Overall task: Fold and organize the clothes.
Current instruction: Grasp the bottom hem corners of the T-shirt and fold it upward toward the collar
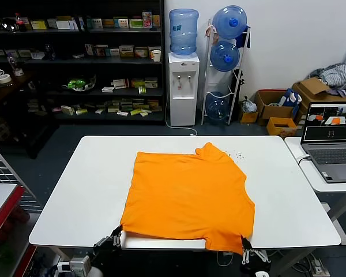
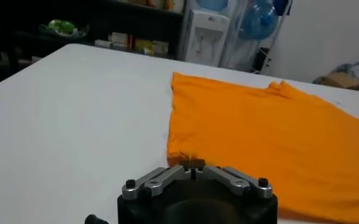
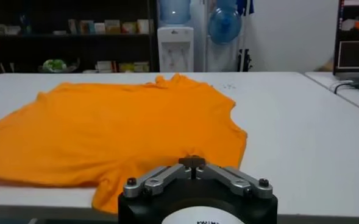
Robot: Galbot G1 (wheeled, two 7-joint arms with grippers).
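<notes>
**What stays hidden or cut off**

The T-shirt [image 1: 189,196] lies with its lettering out of sight; only plain orange shows. Its near hem lies along the front edge of the bench [image 1: 75,202], hiding that edge only near the right of the two lower corners.

The left gripper [image 1: 115,237] and right gripper [image 1: 246,249] sit at those corners, half over the bench lip, their arms cut off by the bottom edge in the head view.

In the wrist views each gripper's fingers meet at the fabric, but the pinched cloth itself is too small to make out.

The laptop [image 1: 333,143] is cut off at the right edge.
</notes>
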